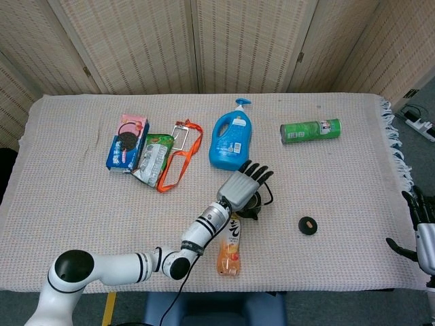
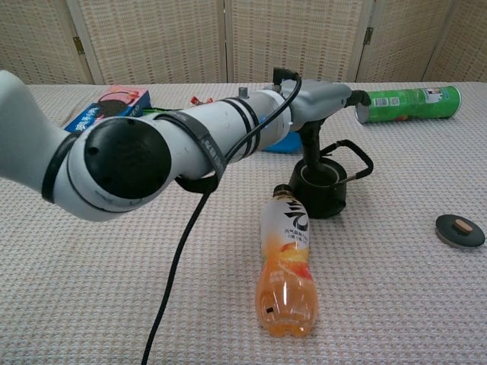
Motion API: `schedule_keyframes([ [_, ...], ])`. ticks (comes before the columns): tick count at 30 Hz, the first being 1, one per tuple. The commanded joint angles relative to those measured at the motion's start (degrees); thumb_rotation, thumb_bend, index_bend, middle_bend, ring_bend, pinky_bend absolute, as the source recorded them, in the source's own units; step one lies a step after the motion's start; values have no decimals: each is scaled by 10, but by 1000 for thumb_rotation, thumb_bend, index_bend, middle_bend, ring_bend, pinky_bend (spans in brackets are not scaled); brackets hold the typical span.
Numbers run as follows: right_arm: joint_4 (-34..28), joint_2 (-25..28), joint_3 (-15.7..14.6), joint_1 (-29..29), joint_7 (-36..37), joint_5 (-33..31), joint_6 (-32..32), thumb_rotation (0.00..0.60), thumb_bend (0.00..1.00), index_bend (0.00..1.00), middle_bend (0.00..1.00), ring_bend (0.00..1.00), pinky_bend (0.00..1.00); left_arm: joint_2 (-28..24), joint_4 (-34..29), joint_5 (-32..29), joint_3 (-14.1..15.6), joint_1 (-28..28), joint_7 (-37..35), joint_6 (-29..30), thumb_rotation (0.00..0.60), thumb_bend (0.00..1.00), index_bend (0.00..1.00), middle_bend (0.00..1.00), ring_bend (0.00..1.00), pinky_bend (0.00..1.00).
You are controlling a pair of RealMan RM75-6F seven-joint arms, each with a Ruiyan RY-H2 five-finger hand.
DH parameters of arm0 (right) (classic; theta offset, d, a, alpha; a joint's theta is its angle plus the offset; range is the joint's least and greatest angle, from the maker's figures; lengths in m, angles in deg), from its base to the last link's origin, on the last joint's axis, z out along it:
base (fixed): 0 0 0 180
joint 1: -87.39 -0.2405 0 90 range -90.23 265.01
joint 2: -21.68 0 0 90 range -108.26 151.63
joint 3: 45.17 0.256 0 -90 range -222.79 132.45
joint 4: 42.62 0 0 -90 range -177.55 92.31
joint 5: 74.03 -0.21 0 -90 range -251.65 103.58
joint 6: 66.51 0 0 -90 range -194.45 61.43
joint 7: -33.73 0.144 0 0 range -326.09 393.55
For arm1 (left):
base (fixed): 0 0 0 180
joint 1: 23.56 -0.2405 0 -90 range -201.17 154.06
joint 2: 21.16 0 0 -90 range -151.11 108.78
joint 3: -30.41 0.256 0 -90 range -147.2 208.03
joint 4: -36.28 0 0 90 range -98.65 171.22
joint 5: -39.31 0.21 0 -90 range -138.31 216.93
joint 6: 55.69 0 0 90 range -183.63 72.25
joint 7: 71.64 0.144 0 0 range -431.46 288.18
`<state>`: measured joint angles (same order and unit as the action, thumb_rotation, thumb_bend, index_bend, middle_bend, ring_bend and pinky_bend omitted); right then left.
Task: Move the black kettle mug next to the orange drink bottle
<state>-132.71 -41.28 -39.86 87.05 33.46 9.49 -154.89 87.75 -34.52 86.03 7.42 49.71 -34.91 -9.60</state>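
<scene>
The black kettle mug [image 1: 254, 204] [image 2: 323, 188] stands upright on the cloth, right beside the cap end of the orange drink bottle [image 1: 230, 248] [image 2: 287, 266], which lies on its side. The mug's thin handle [image 2: 359, 160] loops out to the right. My left hand [image 1: 244, 186] [image 2: 326, 100] hovers over the mug with its fingers spread flat, holding nothing; one dark finger [image 2: 309, 149] still reaches down to the mug's rim. My right hand [image 1: 420, 226] sits at the table's right edge with fingers apart and empty.
A blue detergent bottle [image 1: 231, 139] lies just behind the mug. A green can [image 1: 310, 130] [image 2: 407, 103] lies at the back right, a small black lid [image 1: 308, 225] [image 2: 459, 230] to the mug's right. A cookie box [image 1: 127, 142], snack bag [image 1: 153, 158] and orange lanyard [image 1: 182, 161] lie at the left.
</scene>
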Motion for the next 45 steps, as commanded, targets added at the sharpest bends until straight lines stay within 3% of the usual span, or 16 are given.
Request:
schedule_keyframes([
  [1, -1, 1, 0, 1, 0, 2, -1, 600, 159, 70, 40, 153, 0, -26, -34, -4, -2, -14, -9, 27, 600, 194, 0, 0, 0, 0],
  [12, -12, 13, -4, -5, -4, 18, 2, 600, 160, 74, 59, 171, 22, -154, -145, 23, 15, -103, -64, 93, 600, 203, 0, 0, 0, 0],
  [21, -24, 31, -14, -25, 12, 46, 28, 600, 160, 86, 114, 260, 173, -278, -232, 84, 74, -214, -101, 176, 600, 212, 0, 0, 0, 0],
  [31, -53, 60, -32, -57, -8, 77, 81, 600, 160, 116, 149, 396, 404, -365, -253, 162, 120, -340, -207, 274, 600, 226, 55, 29, 29, 0],
  [45, -64, 30, -47, -69, -86, 52, 124, 600, 160, 153, 199, 530, 548, -418, -250, 245, 191, -475, -236, 375, 600, 226, 118, 55, 40, 0],
])
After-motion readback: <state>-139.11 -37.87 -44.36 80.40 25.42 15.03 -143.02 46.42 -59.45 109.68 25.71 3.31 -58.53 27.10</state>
